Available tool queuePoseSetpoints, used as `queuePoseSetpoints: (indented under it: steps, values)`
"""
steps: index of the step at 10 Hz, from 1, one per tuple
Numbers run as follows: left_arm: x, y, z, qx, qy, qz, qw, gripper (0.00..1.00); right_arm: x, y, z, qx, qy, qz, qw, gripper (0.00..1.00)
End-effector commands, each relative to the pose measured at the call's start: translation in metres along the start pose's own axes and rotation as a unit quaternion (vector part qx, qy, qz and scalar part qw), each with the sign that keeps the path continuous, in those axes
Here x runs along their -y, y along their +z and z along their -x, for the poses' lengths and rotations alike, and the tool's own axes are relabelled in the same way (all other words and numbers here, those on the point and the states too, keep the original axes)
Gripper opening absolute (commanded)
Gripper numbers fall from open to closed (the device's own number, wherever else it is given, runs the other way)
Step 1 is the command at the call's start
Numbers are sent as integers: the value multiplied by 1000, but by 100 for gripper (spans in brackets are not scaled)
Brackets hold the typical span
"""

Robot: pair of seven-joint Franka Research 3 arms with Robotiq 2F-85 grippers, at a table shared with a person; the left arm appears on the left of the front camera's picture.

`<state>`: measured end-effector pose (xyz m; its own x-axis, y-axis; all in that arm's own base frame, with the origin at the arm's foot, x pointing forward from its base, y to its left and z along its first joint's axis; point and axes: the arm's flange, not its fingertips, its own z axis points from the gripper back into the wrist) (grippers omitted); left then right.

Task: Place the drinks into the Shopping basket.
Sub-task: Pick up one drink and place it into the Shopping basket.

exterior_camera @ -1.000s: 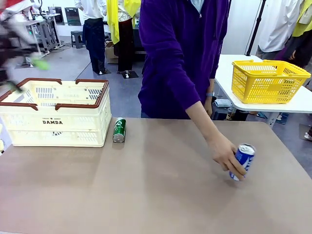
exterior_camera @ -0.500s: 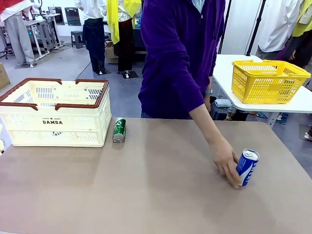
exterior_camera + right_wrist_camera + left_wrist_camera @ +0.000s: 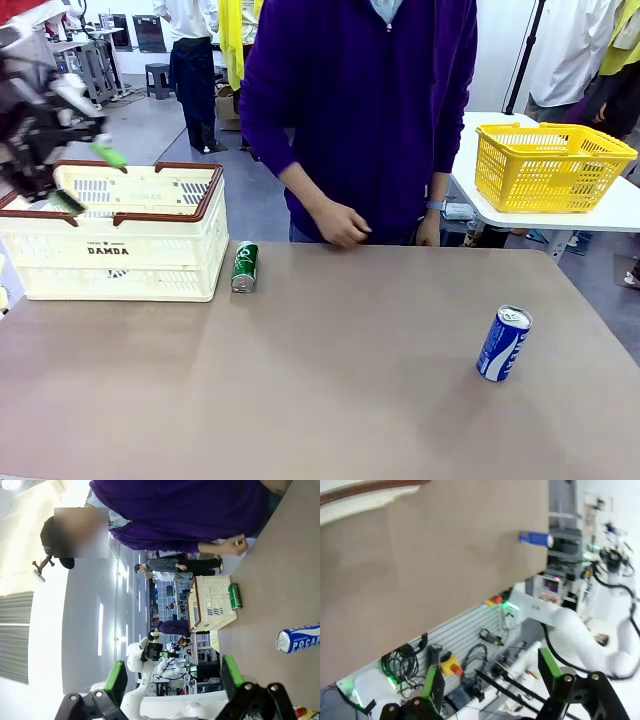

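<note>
A green drink can (image 3: 245, 266) lies on its side on the brown table, just right of the cream Shopping basket (image 3: 120, 250). At the right, a blue can (image 3: 503, 343) stands upright by itself. My left gripper (image 3: 85, 180) hangs blurred above the basket's left rim, open and holding nothing. Its wrist view shows the open fingers (image 3: 490, 680), the basket rim (image 3: 370, 487) and the blue can (image 3: 535, 538). The right gripper (image 3: 172, 677) is open and empty, well back from the blue can (image 3: 299, 638), the green can (image 3: 234, 596) and the basket (image 3: 210, 602).
A person in a purple top stands at the far edge with a closed hand (image 3: 340, 222) just above the table. A yellow mesh basket (image 3: 550, 165) sits on a white side table at the back right. Bare tabletop lies between the two cans.
The person stood the blue can upright, let go and drew the hand back to the far edge. My left gripper left the view, then swung back in above the basket's left rim.
</note>
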<state>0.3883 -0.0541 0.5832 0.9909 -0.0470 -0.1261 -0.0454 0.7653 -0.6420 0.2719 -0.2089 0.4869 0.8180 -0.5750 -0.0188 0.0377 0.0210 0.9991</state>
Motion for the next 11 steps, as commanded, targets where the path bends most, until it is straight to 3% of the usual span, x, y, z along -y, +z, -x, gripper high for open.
queuePoseSetpoints:
  steps: [1,2,4,6,8,11]
  values:
    - [59,-35,-29,-5,23,-136,990,100,-6,1,1,-2,-7,-3,1000,100]
    - [92,-72,-51,13,40,-211,976,100,-6,1,1,-2,-7,-3,1000,100]
    - [125,-129,-86,47,61,-280,957,100,-6,1,1,-2,-7,-3,1000,100]
    - [130,-188,-120,106,52,-299,947,100,-6,1,1,-2,-7,-3,1000,100]
    - [109,-219,-161,140,42,-304,941,100,-6,1,1,-2,-7,-3,1000,100]
    - [111,-221,-144,121,31,-299,946,100,-6,1,1,-2,-7,-3,1000,100]
